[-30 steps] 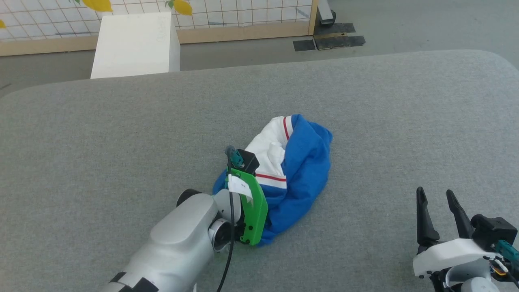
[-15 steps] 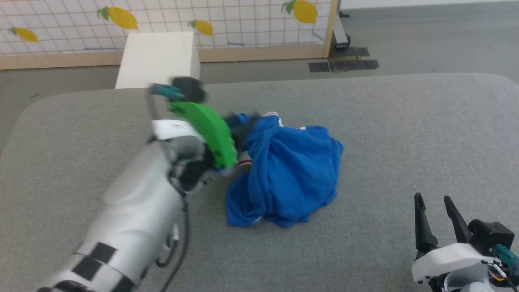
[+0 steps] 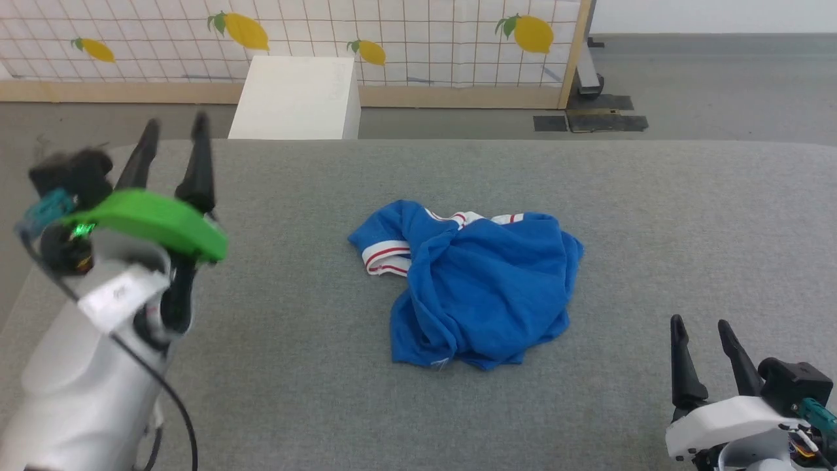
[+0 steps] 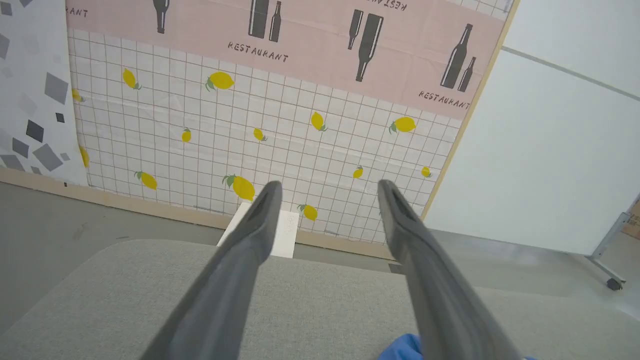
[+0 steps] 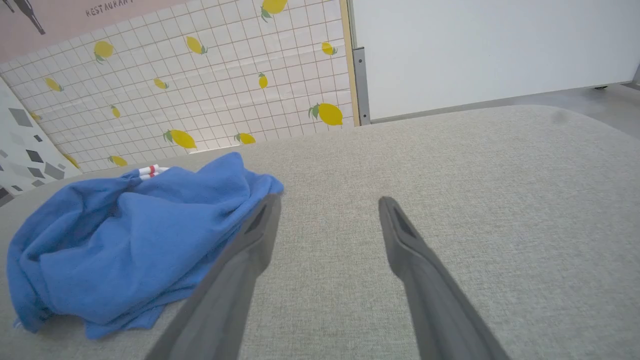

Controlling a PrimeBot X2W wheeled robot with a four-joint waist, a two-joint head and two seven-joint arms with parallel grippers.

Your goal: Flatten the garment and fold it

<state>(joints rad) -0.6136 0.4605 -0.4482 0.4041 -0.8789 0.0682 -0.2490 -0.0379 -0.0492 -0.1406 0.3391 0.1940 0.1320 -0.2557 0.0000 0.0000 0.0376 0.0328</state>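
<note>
Grey fabric covers the counter, which has rounded corners and takes up most of the head view. The garment lies near the middle of it, bunched into a rumpled blue heap, neither flat nor folded. White trim with red stripes shows at the heap's left edge and along its far edge. The rest that faces up is plain blue with deep creases. Both claws are apart from it.

The right claw sits low at the lower right of the head view, nearer the robot than the heap and to its right. Its two dark fingers are spread, with only bare counter between them. In the right wrist view the garment lies left of the fingers, and the finger on that view's left crosses in front of the cloth's edge.

The left claw is raised at the far left of the head view, over the counter's left side and well apart from the garment. Its fingers are spread and empty, and a green housing sits behind them. In the left wrist view they point toward the wall, and a scrap of blue shows at the bottom edge.

Beyond the counter a white box stands on the grey floor, before a grid-patterned panel printed with lemons. Black mats lie to its right.
</note>
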